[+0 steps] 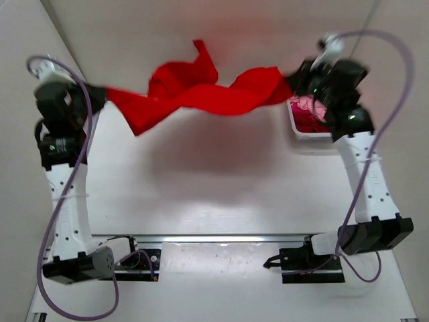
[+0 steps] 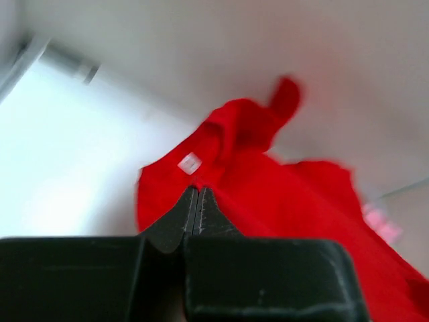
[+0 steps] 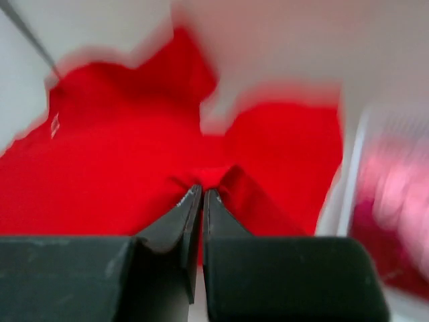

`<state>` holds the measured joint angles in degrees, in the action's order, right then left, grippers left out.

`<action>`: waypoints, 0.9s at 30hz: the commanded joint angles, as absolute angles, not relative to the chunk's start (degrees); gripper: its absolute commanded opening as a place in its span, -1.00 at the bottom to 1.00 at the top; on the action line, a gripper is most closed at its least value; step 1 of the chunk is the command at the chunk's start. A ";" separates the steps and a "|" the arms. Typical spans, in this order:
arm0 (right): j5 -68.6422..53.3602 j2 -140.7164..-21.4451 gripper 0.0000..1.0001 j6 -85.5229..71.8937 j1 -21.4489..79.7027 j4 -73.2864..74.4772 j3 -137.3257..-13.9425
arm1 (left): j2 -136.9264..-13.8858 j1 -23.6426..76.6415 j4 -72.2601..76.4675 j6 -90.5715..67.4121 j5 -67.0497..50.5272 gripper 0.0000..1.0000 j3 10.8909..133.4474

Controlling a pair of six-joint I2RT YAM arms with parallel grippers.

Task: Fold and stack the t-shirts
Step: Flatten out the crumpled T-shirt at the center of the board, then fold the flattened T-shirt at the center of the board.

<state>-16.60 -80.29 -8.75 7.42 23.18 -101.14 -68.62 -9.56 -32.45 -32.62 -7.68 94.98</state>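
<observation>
A bright red t-shirt [image 1: 201, 90] hangs stretched in the air between both arms, twisted and sagging in the middle, above the table. My left gripper [image 1: 100, 94] is shut on its left end; in the left wrist view the gripper [image 2: 198, 191] pinches red cloth [image 2: 281, 194] with a white label [image 2: 190, 163] showing. At the right end my right gripper [image 1: 291, 84] is shut on the shirt, its tips [image 3: 202, 191] biting a fold of red cloth [image 3: 120, 154]. Pink and magenta shirts [image 1: 312, 111] lie in the basket under the right arm.
The white basket [image 1: 305, 134] stands at the right side of the table, partly covered by the right arm. A metal rail [image 1: 221, 238] with the arm bases runs along the near edge. White walls enclose the table at left and back.
</observation>
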 commanded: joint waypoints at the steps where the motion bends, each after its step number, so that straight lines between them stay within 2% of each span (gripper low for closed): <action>1: -18.44 -75.33 -0.99 -9.14 4.93 20.74 -77.90 | -59.52 -9.59 -30.85 -27.96 -2.91 -1.00 76.36; 3: -17.93 -69.12 -1.00 -8.44 4.48 21.27 -65.10 | -54.69 -8.01 -30.93 -26.90 -1.32 -1.00 67.62; 6: -15.74 -61.37 -1.00 -9.13 4.75 22.92 -54.70 | -43.20 -6.07 -31.72 -26.89 -0.97 -1.00 54.08; 9: -17.74 -57.32 -1.00 -9.23 2.47 28.64 -51.52 | -34.83 -2.65 -35.06 -28.30 -1.32 -1.00 41.70; 12: -15.48 -53.72 -1.00 -9.14 2.02 33.56 -47.74 | -28.41 1.21 -40.06 -29.00 -0.62 -1.00 35.70; 17: -17.83 -47.13 -1.00 -11.16 0.09 39.80 -40.70 | -26.63 11.33 -48.41 -32.87 6.85 -1.00 40.33; 19: -13.38 -43.62 -1.00 -13.52 3.66 40.77 -41.21 | -27.07 9.59 -50.17 -31.04 4.41 -1.00 41.13; 23: -13.81 -42.28 -1.00 -15.20 5.79 44.81 -43.32 | -24.26 4.31 -52.55 -28.30 -1.92 -1.00 40.08; 27: -17.04 -41.40 -0.99 -17.84 7.91 47.02 -42.28 | -22.94 8.52 -55.72 -29.09 3.16 -1.00 40.96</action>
